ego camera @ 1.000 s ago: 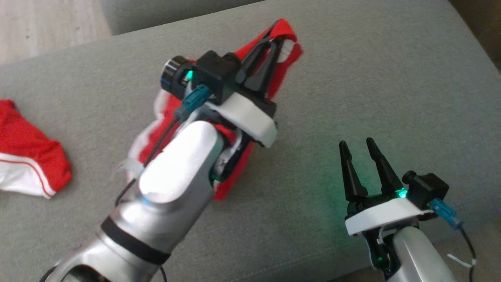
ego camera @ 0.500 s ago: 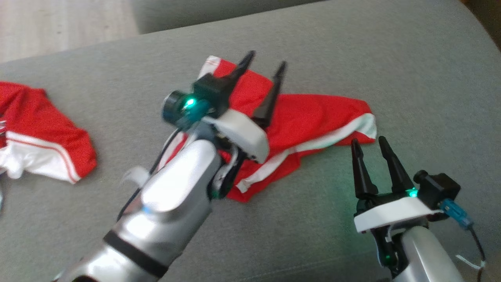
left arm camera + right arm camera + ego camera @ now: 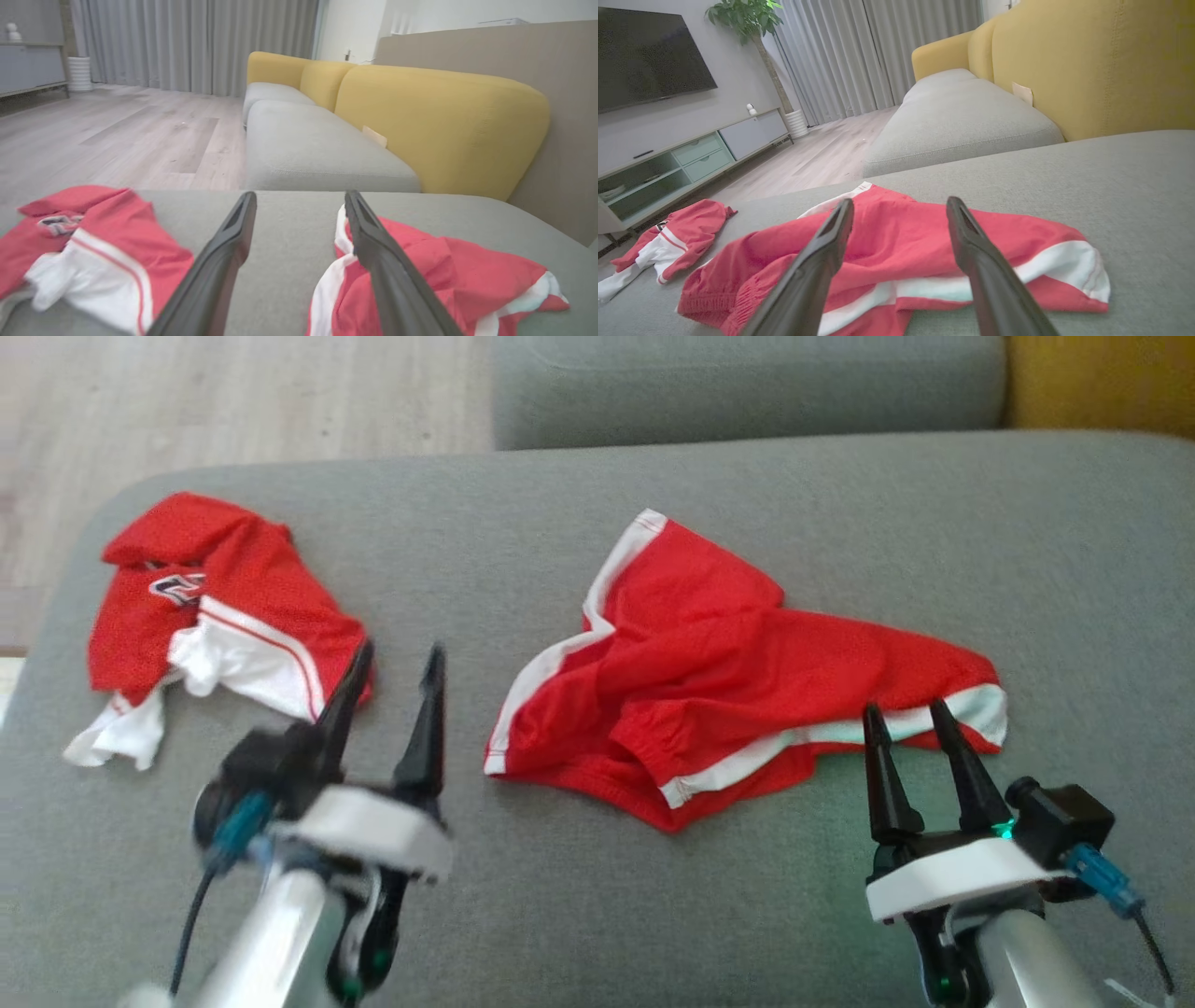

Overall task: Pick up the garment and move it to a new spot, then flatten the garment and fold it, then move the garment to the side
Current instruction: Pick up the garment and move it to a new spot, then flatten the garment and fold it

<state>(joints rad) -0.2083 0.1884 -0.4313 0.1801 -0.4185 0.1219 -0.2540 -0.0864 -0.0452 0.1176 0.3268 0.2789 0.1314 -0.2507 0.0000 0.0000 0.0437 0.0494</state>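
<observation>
The garment, red shorts with white side stripes, lies crumpled in the middle of the grey cushion; it also shows as the garment and the garment in the wrist views. My left gripper stands open and empty to its left, between it and a second red-and-white piece. My right gripper is open and empty at the shorts' near right hem.
Another red and white garment lies bunched near the cushion's left edge. A second grey seat and yellow backrest lie beyond. Wooden floor is at the upper left.
My left gripper has opened and let go of the garment, which now lies on the cushion; that arm has drawn back toward the near left. The camera view has also shifted.
</observation>
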